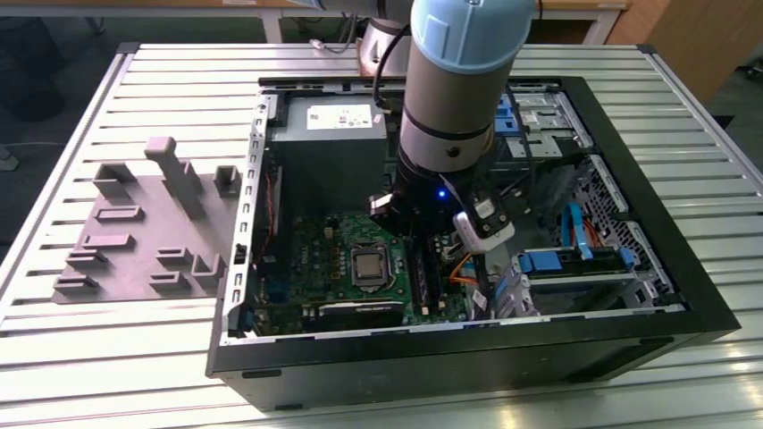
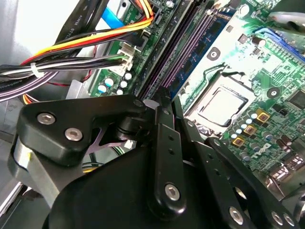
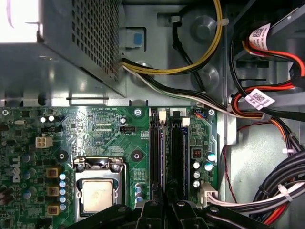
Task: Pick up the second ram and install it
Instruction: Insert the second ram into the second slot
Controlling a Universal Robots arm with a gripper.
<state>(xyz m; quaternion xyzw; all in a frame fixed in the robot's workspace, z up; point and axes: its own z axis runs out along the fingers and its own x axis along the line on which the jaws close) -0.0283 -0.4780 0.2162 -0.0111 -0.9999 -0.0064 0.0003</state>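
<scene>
Down inside the open computer case [image 1: 477, 357] on the slatted desk [image 1: 143, 357], at the end of the arm [image 1: 459, 80]: the pincer [image 3: 166, 209], low over the green motherboard [image 3: 95, 129]. In the first wrist view, poised right at the near end of the two parallel memory slots [image 3: 158, 152], with the square silver processor [image 3: 97, 193] to one side and the bundled cables [image 3: 286, 191] to the other. Black linkages drawn in toward one another over the slot lines in both wrist views, shut, yet impossible to say whether on anything. Second ram [image 3: 176, 157] hard to single out: most likely the narrow dark strip seen edge-on in the slot line nearer the cables, running lengthwise straight up to and under the pincer. No telling whether fully seated there, or whether touched by the pincer. Off toward the exterior view's left, right beside the case, the gray fixture [image 1: 131, 232] with its upright blocks, flat on the desk. Behind the slots in the first wrist view, a perforated metal box [image 3: 90, 38] with yellow and black leads trailing from beside it.
</scene>
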